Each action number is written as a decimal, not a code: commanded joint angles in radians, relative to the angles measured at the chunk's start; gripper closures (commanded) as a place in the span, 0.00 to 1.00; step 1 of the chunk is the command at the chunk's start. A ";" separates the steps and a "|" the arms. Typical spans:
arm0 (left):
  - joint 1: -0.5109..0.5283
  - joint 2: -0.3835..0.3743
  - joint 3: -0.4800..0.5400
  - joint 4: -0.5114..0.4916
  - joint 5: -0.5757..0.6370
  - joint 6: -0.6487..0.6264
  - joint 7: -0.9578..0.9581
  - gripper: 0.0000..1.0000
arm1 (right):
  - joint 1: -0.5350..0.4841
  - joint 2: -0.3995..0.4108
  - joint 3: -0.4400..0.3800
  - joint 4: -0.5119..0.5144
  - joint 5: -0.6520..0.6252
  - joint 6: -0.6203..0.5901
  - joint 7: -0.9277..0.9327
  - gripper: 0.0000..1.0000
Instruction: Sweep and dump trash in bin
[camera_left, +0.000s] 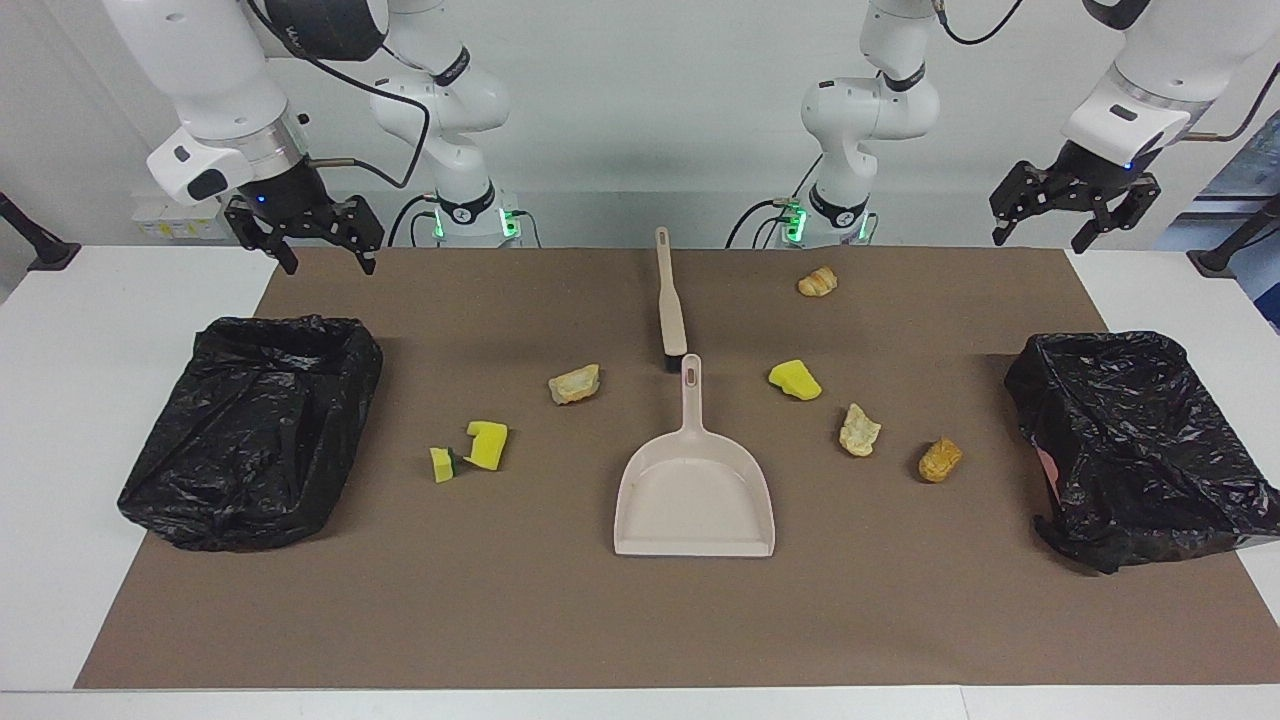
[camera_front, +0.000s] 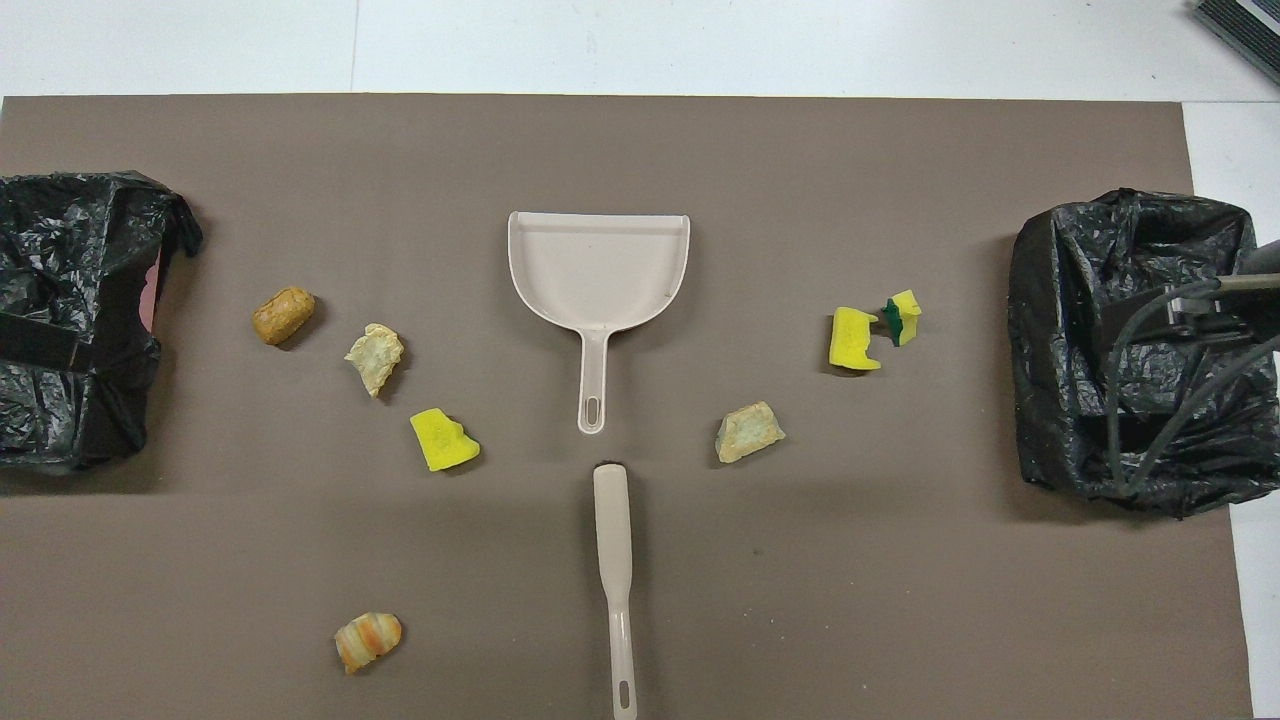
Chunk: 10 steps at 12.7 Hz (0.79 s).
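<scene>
- Trash (camera_left: 574, 384): seven scraps loose on brown mat (camera_left: 500, 620), scattered from 3 to 9 o'clock around dustpan (camera_left: 694, 490).
- Brush (camera_left: 668, 305) at dustpan's 6 o'clock, nearer the robots.
- Black-bagged bins (camera_left: 250, 430) at both table ends.
- Left gripper (camera_left: 1075, 215) raised, jaws open, empty.
- Right gripper (camera_left: 305, 235) raised, jaws open, empty.

In the overhead view, one black bin (camera_front: 75, 320) is being cut off by the picture's edge. The other bin (camera_front: 1070, 340) is being partly covered by cables (camera_front: 1150, 400).
</scene>
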 joint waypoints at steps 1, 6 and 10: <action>0.003 -0.015 0.005 -0.006 -0.003 -0.016 -0.007 0.00 | 0.000 -0.028 0.008 -0.024 0.002 -0.023 0.018 0.00; -0.012 -0.015 0.001 -0.014 -0.003 0.003 -0.018 0.00 | -0.002 -0.028 0.008 -0.023 0.000 -0.032 0.012 0.00; -0.093 -0.078 -0.022 -0.134 -0.006 0.024 -0.105 0.00 | 0.001 0.025 0.069 0.026 -0.012 -0.081 0.014 0.00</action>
